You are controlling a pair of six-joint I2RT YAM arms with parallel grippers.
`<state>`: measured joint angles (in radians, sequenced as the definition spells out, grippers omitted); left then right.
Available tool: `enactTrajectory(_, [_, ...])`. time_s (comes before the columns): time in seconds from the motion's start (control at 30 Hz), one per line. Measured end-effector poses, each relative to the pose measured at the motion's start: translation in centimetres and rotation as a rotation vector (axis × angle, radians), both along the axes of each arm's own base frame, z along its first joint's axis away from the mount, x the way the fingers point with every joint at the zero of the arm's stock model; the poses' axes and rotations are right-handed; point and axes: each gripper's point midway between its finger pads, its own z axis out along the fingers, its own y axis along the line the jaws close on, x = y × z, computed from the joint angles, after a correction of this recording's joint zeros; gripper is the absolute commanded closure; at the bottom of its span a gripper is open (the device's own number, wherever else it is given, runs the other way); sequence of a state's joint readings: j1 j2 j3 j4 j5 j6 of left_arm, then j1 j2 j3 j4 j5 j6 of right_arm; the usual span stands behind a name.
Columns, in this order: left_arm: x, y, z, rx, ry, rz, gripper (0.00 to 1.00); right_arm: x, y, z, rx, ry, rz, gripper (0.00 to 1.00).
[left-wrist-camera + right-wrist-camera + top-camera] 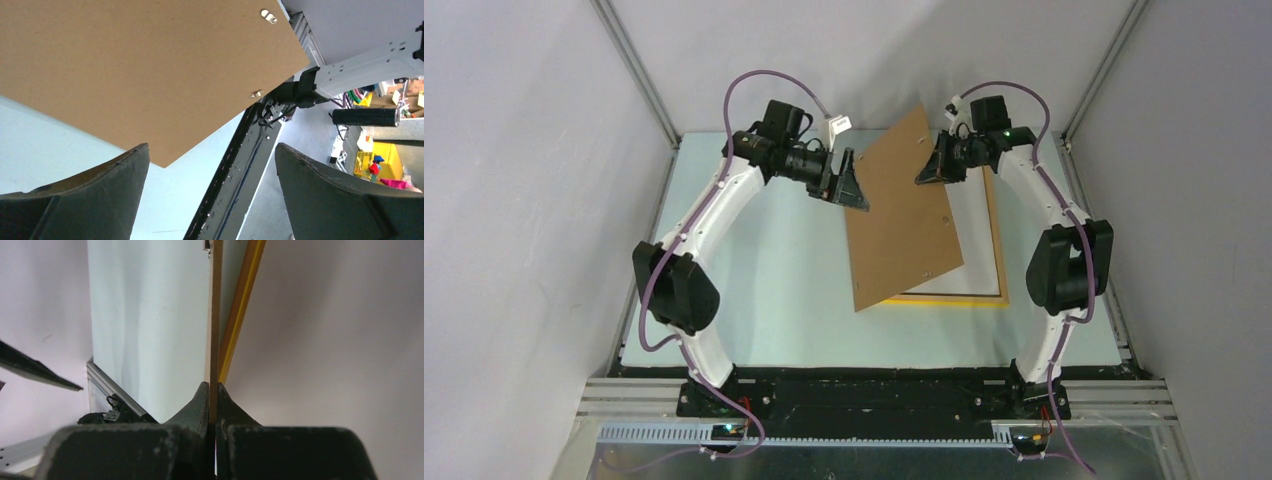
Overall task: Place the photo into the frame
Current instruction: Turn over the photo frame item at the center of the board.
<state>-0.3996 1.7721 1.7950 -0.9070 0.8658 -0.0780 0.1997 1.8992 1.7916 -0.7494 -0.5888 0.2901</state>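
One brown board — pinched by right gripper.

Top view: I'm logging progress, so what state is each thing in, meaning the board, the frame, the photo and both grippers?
backing board: tilted up off the frame, edge pinched by the right gripper
frame: flat on the table, partly covered by the board
photo: cannot be made out in these views
right gripper: shut on the board's edge
left gripper: open, holding nothing
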Motion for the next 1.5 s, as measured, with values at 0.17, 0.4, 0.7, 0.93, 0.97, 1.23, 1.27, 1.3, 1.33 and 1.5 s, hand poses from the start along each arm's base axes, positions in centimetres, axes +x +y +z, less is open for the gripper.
enactTrajectory(0.17, [1.2, 1.6, -0.6, 0.012, 0.010, 0.048, 0.00, -0.3, -0.7, -0.2, 0.061, 0.018, -0.026, 1.00])
enactTrajectory(0.4, [2.6, 3.5, -0.5, 0.017, -0.002, 0.106, 0.00, -0.4, -2.9, 0.3, 0.212, 0.034, -0.099, 1.00])
enactTrajectory(0.7, [2.9, 3.9, -0.6, 0.023, -0.007, 0.118, 0.00, -0.7, -7.6, 4.1, 0.431, -0.029, -0.167, 1.00])
enactTrajectory(0.93, [3.4, 4.3, -1.0, 0.054, -0.028, 0.136, 0.00, -1.0, -11.6, 4.4, 0.486, -0.057, -0.200, 1.00])
enactTrajectory(0.97, [3.5, 4.4, -1.2, 0.063, -0.031, 0.142, 0.00, -1.1, -12.2, 4.2, 0.490, -0.058, -0.208, 1.00])
enactTrajectory(1.23, [6.3, 4.7, -3.9, 0.142, -0.018, 0.194, 0.00, -1.6, -16.5, 3.9, 0.491, -0.103, -0.233, 1.00])
enactTrajectory(1.27, [6.8, 4.7, -4.5, 0.152, -0.012, 0.199, 0.00, -1.5, -17.0, 3.8, 0.489, -0.111, -0.236, 1.00])
enactTrajectory(1.3, [7.1, 4.7, -5.0, 0.162, -0.007, 0.205, 0.00, -1.5, -17.5, 3.6, 0.488, -0.115, -0.238, 1.00])
enactTrajectory(1.33, [7.5, 4.7, -5.6, 0.172, 0.003, 0.209, 0.00, -1.4, -17.9, 3.3, 0.487, -0.118, -0.240, 1.00])
enactTrajectory(1.5, [8.3, 4.9, -8.1, 0.213, 0.046, 0.226, 0.00, -0.9, -18.8, 0.7, 0.492, -0.085, -0.237, 1.00])
